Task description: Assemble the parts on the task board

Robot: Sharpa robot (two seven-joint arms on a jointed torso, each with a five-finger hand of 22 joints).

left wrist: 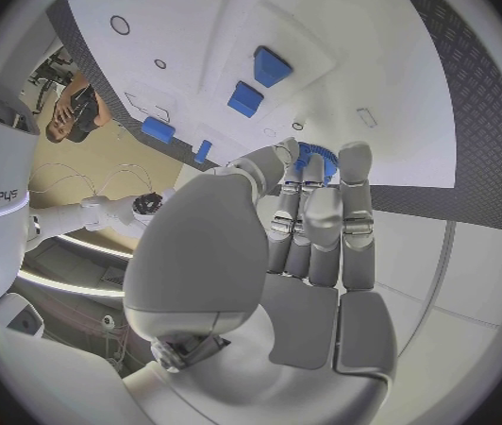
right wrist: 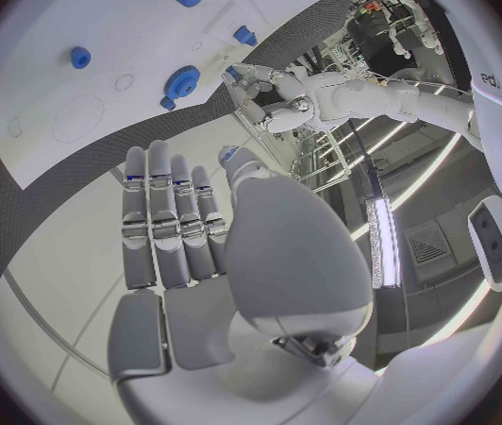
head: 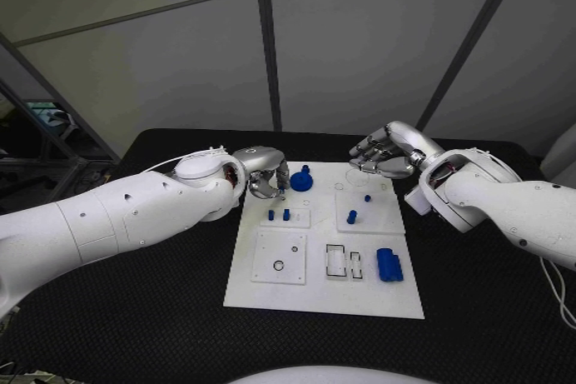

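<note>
- Task board [head: 324, 296]: white plate, centre of the head view on the black table [head: 144, 301], long axis running from the lower edge toward the upper middle of the frame.
- Blue gear [head: 301, 182]: stands at the board's upper left corner with its hub post pointing up; no long axis along the board that I can make out.
- Left robot hand [head: 266, 174]: upper middle of the frame, just left of the gear, fingers curled in. In the left wrist view its fingertips [left wrist: 318, 165] lie in front of something blue [left wrist: 312, 153]. Judged not touching the gear; nothing is held.
- Right robot hand [head: 382, 153]: upper right of centre, at the board's far right corner, well apart from the gear. In the right wrist view its fingers [right wrist: 169, 217] are straight, side by side, nothing in them; the gear [right wrist: 181, 82] lies beyond the fingertips.
- Key relation: the gear is immediately right of the left robot hand, so the left is the nearer; judged the hand to act.
- Other parts: two small pegs [head: 279, 214] left of centre; two pegs [head: 352, 217] to their right; blue block [head: 389, 264] lower right, long axis along the board's length.
</note>
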